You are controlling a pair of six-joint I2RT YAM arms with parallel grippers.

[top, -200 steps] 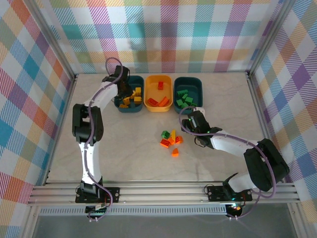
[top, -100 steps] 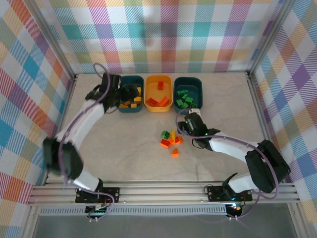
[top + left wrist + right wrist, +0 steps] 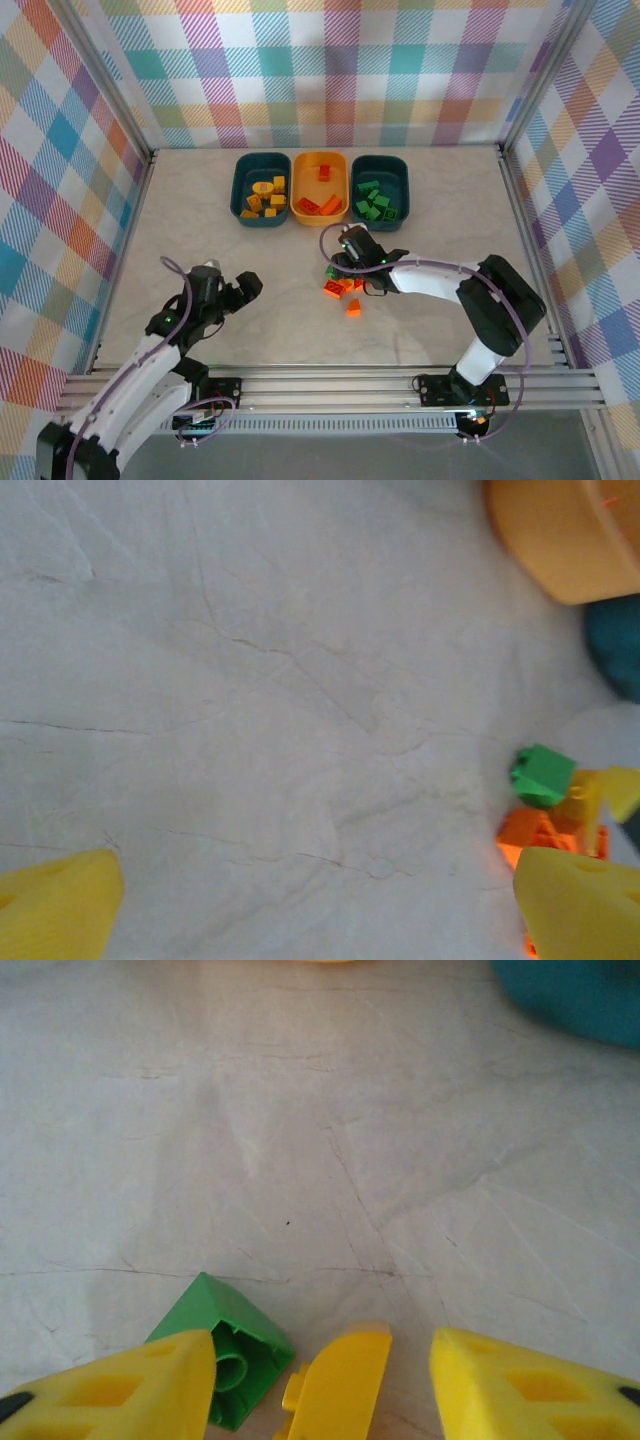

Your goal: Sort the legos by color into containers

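Bricks lie in a small pile mid-table. My right gripper has swung onto it, fingers apart around a yellow brick. My left gripper, spread and empty, has withdrawn from the left teal tub, where I judge that yellow brick belongs.

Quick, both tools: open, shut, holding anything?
Left tool: open, empty.
Right tool: open, straddling a small yellow plastic brick, not gripping it.

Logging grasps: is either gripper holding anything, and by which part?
Nothing held: left gripper is open; right gripper is open, a yellow lego loose between its fingers.
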